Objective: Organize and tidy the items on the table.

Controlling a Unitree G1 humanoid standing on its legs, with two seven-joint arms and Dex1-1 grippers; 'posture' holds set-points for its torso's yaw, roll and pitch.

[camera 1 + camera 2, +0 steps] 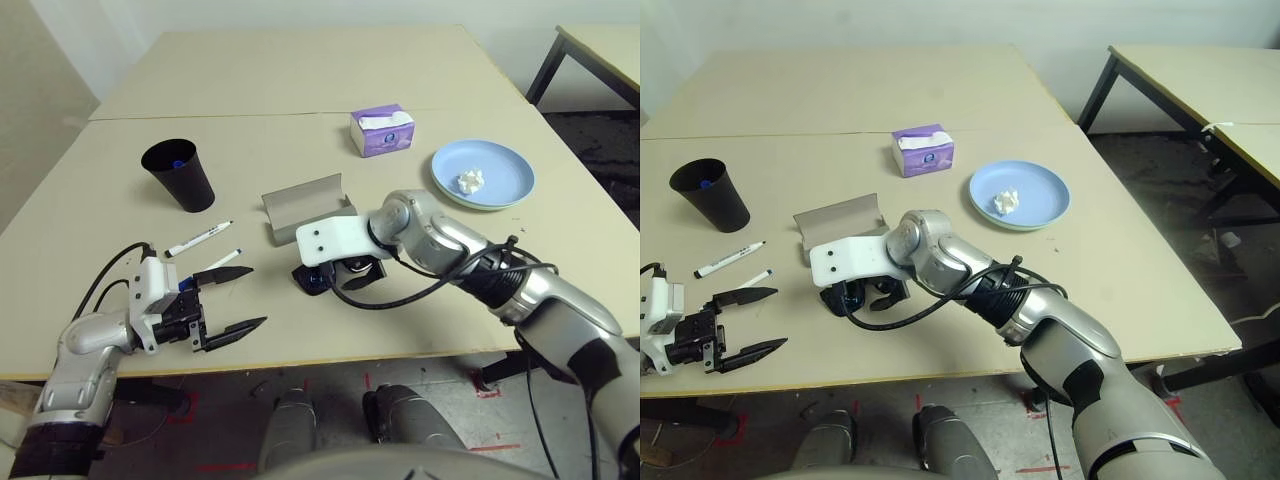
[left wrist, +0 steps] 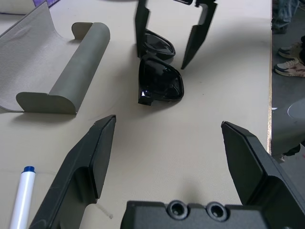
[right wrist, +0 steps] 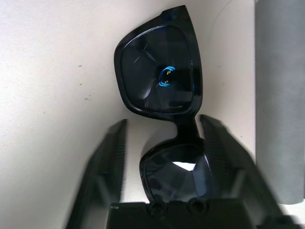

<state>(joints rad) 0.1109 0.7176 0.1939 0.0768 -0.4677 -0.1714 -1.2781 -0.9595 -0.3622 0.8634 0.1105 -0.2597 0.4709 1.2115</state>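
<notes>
Black sunglasses (image 3: 159, 90) lie folded near the table's (image 1: 300, 80) front edge. My right gripper (image 2: 162, 57) stands over them, its two fingers either side of one lens with a gap still showing. The grey glasses case (image 1: 305, 205) lies open just behind them. My left gripper (image 1: 255, 295) hovers open at the front left, empty, pointing at the sunglasses. Two white markers lie beside it: the black-capped one (image 1: 198, 239) and the blue-capped one (image 2: 24, 195). The black cup (image 1: 180, 175) stands behind them.
A purple tissue box (image 1: 382, 130) stands mid-table. At the right, a light-blue plate (image 1: 515, 170) holds a crumpled paper wad (image 1: 470, 181), and a pale green rim shows beneath it. A second, dark-legged table (image 1: 600, 40) stands at the far right.
</notes>
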